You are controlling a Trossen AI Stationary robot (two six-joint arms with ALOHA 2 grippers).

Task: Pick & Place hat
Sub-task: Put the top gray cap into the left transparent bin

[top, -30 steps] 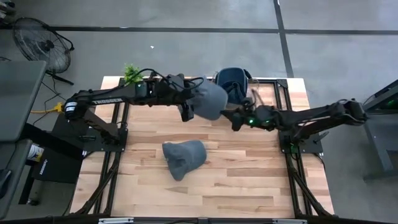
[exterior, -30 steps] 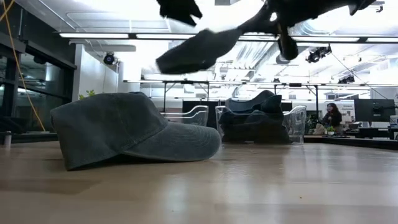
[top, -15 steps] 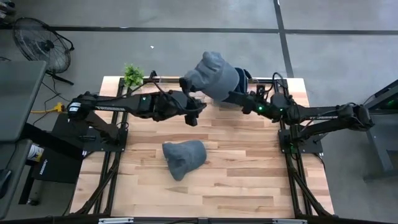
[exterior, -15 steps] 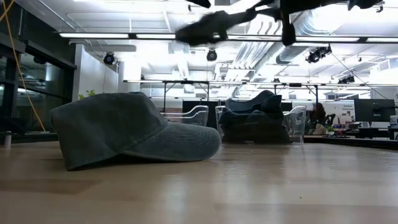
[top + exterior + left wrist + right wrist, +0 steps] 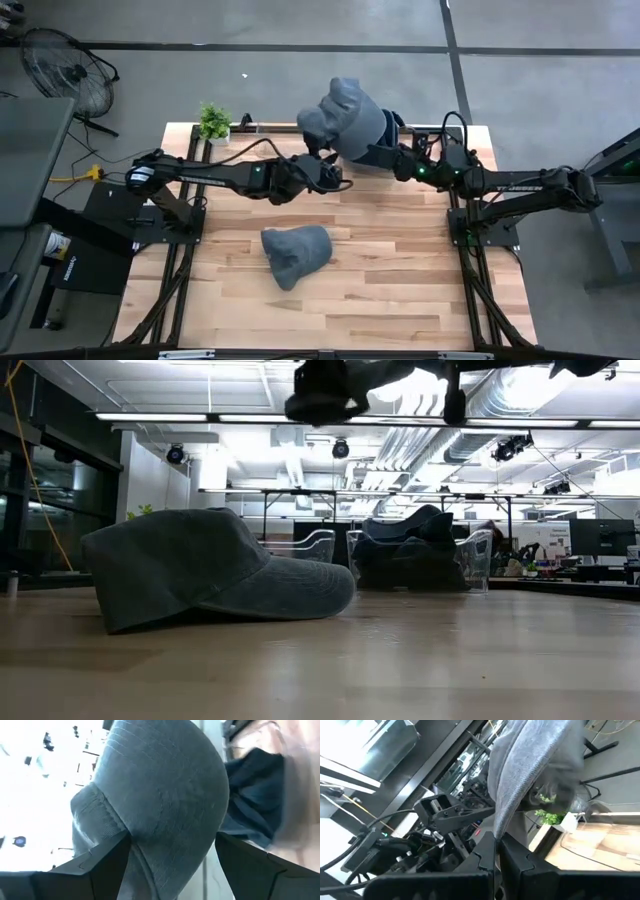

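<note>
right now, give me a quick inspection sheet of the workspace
surface: wooden table, mostly bare.
job's things: grey hat held aloft over the bin of dark hats; second grey hat lying mid-table.
clutter: small plant at the far left corner.
grippers: right gripper shut on the grey hat's edge; left gripper open beside it.
cables: black cables along the arms.
surroundings: fan on the floor, office room behind.
</note>
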